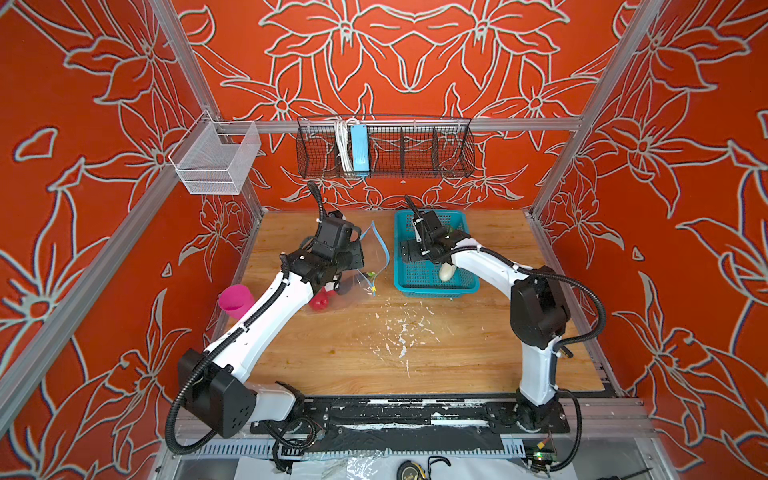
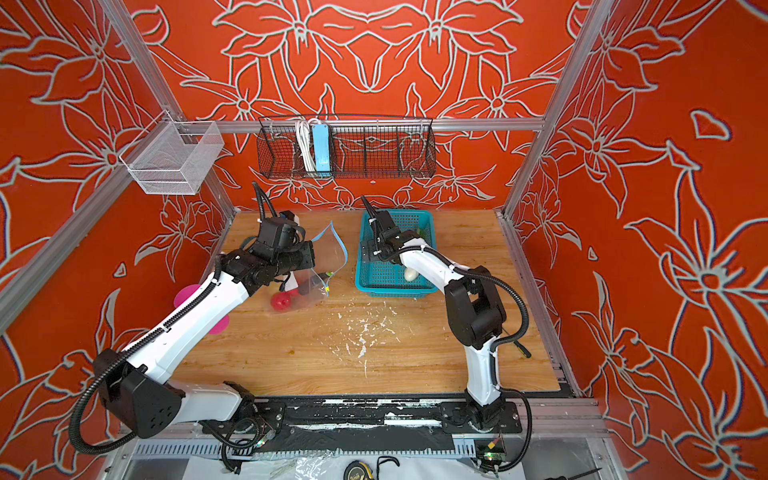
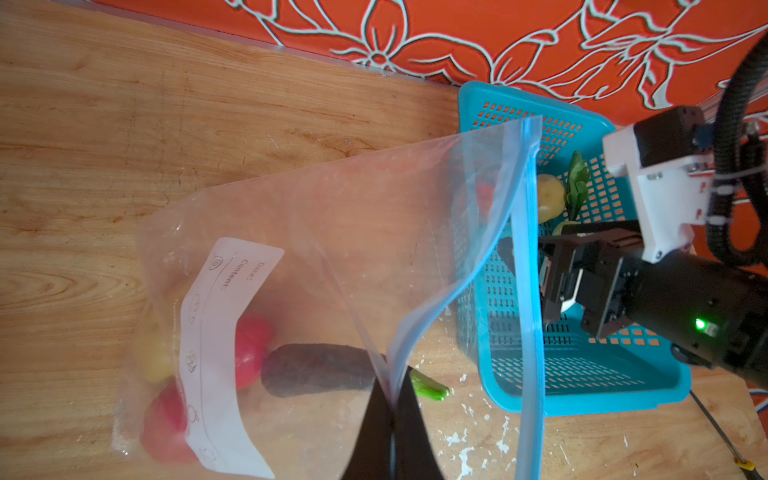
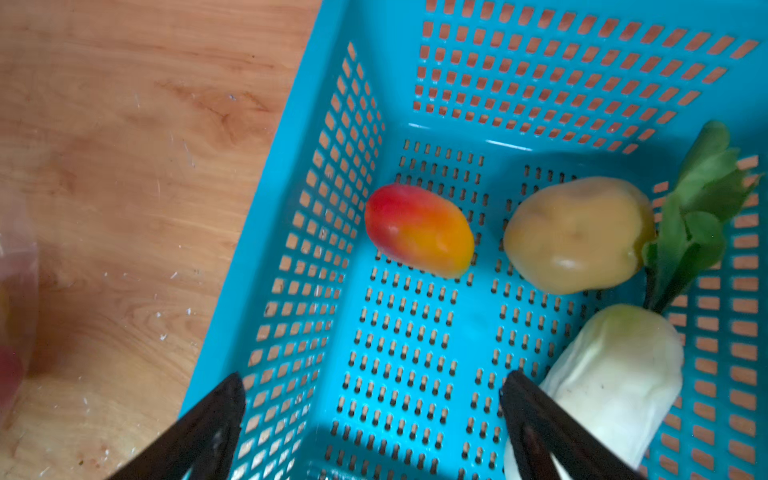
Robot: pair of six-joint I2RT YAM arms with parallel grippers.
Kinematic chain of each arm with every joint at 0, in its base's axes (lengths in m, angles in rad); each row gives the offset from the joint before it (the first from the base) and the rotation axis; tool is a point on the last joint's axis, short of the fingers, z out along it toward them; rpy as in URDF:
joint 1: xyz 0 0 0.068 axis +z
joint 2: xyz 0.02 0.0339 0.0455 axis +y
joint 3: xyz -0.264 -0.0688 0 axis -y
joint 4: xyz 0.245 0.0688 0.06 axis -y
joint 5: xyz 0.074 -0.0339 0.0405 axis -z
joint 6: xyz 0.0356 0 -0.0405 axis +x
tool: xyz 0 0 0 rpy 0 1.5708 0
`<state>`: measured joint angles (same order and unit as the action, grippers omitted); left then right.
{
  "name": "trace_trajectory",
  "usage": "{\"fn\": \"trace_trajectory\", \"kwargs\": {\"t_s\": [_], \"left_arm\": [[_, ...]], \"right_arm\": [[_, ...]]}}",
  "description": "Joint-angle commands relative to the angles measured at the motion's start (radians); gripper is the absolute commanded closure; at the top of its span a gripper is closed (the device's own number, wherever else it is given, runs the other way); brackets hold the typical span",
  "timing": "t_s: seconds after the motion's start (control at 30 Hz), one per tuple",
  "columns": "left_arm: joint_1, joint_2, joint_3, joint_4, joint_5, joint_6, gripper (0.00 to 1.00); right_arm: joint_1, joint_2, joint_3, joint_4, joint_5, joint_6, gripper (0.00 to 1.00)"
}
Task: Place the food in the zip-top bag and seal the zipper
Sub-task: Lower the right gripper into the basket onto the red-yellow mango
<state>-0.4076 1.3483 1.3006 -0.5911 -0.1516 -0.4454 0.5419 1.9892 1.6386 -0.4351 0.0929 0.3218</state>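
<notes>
Now: right gripper [image 4: 374, 380] hangs over the blue basket [image 4: 316, 232], jaws wide apart, nothing in them. Red-yellow fruit [image 4: 419, 230] lies straight ahead of the jaws, toward 12 o'clock on the table, up against the basket's 9 o'clock wall. Its long axis is slanted, closer to the closing line than across it, so a wrist turn likely helps. Potato [image 4: 577, 235] and radish [image 4: 615, 374] sit at its 3 o'clock. Left gripper [image 3: 391, 411] is pinched on the bag [image 3: 332, 228] rim, mouth up, zipper [image 3: 528, 291] unsealed, facing 3 o'clock. Eggplant [image 3: 316, 370] and apples [image 3: 249, 349] are inside. Right arm is nearer; the fruit must clear that wall.
</notes>
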Motion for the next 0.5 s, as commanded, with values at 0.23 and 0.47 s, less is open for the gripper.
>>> {"fn": "trace_trajectory", "kwargs": {"t_s": [0.23,0.47], "left_arm": [[-0.005,-0.037,0.003,-0.001,-0.005,0.006,1.00],[-0.005,-0.036,0.004,-0.003,0.000,0.005,1.00]], "right_arm": [[-0.018,0.086,0.079,0.004,0.045,-0.044,0.02],[-0.024,0.130,0.111,0.004,0.054,-0.069,0.02]]}}
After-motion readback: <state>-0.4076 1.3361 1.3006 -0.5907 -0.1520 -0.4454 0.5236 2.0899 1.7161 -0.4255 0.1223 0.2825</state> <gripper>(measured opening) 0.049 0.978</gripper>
